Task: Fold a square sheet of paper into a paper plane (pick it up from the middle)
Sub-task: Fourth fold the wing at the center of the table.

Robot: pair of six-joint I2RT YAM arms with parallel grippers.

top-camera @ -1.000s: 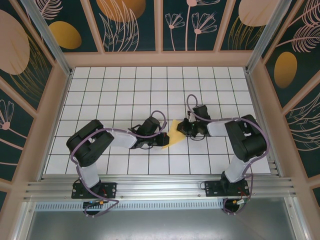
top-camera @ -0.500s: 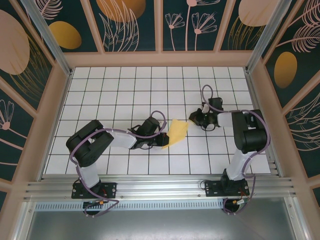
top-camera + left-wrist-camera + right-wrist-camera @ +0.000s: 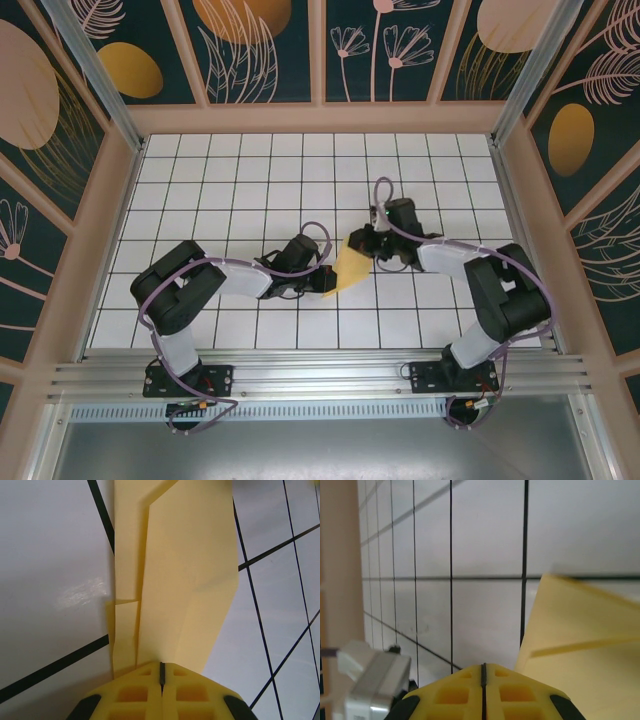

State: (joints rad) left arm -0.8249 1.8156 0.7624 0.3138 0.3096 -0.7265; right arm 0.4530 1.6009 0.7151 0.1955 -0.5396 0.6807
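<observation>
Below everything: white bench [image 3: 220, 190] with black grid lines. Near bench middle, between both arms: pale yellow partly folded paper sheet [image 3: 352, 268], creases visible. At sheet's left end, left end effector [image 3: 161, 669], fingers pressed together, clamped on paper edge. At sheet's far-right edge, right end effector [image 3: 483, 669], fingers together, nothing between them; paper just beside.

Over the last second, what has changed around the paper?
The right gripper pulled away to the right, then came back to the far edge of the paper. Its jaws are shut and it is not visibly holding the sheet. The left gripper stayed where it was, clamped on the paper's near end.
</observation>
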